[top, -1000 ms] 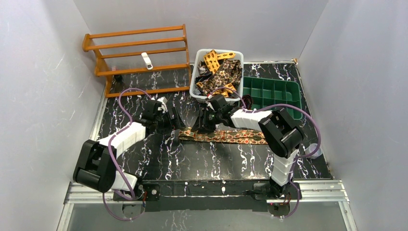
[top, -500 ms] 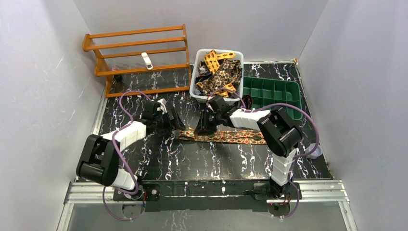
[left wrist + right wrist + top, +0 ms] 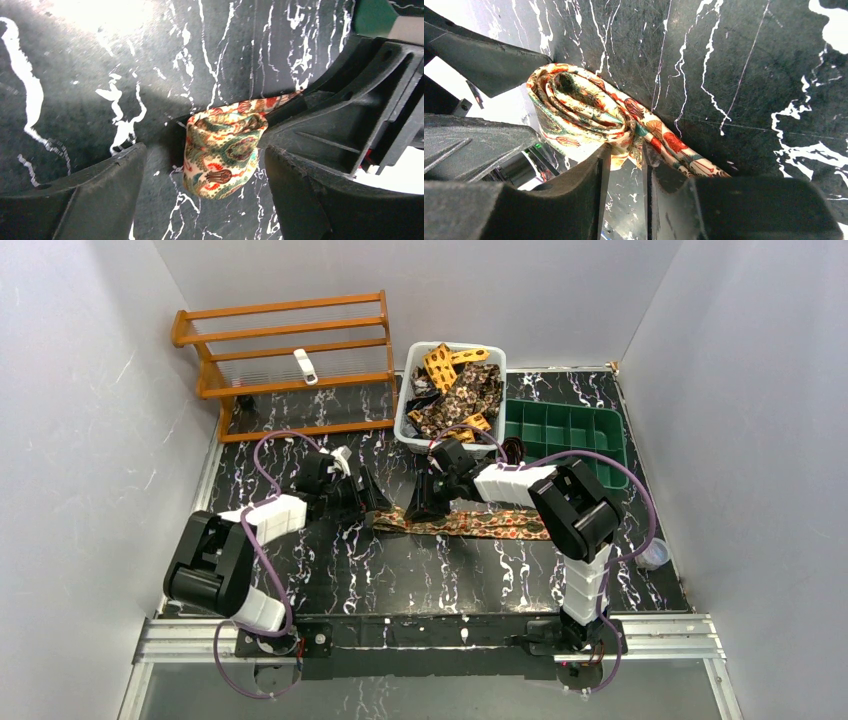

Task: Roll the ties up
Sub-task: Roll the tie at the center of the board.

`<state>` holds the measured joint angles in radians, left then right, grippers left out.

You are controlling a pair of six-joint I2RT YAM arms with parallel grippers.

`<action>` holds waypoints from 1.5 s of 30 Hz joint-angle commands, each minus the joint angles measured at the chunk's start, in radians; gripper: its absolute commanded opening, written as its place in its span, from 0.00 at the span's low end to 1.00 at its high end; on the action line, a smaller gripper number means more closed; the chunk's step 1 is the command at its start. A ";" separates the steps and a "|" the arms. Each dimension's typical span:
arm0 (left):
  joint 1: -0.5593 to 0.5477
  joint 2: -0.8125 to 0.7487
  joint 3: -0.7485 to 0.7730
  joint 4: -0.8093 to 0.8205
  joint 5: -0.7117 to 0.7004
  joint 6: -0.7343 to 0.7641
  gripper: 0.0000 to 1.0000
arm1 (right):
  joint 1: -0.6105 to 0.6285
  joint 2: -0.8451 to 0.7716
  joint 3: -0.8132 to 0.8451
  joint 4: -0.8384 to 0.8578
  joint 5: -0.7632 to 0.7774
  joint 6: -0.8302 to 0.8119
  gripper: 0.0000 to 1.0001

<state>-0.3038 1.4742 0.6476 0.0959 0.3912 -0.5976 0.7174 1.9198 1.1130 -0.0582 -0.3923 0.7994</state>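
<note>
1. The tie (image 3: 579,107), its end coiled, lies on the worktop (image 3: 400,570) just in front of the white bin (image 3: 403,425).
2. Right fingers (image 3: 574,200) pinch it beside the coil.
3. Left fingers (image 3: 100,190) stand spread around the coil.

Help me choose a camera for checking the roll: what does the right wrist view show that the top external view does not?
Only the right wrist view: the tie rolled at its end into a layered spiral coil, with the right hand pinching the fabric just beside it. Only the top external view: the unrolled length lying flat, the white bin holding other ties, the green tray and the wooden rack. Both: the same patterned tie on the black marbled table.
</note>
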 commanded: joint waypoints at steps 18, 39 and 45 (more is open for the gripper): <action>0.030 0.127 0.004 -0.013 0.230 0.102 0.58 | -0.010 0.056 0.034 -0.069 0.001 -0.018 0.32; 0.034 0.210 0.060 -0.011 0.312 0.144 0.49 | -0.010 0.065 0.037 -0.062 -0.022 -0.018 0.31; 0.034 0.200 0.051 0.010 0.288 0.130 0.62 | -0.010 0.065 0.038 -0.064 -0.023 -0.020 0.31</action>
<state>-0.2684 1.6615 0.7094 0.1303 0.7349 -0.4870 0.7055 1.9507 1.1366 -0.0807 -0.4328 0.7959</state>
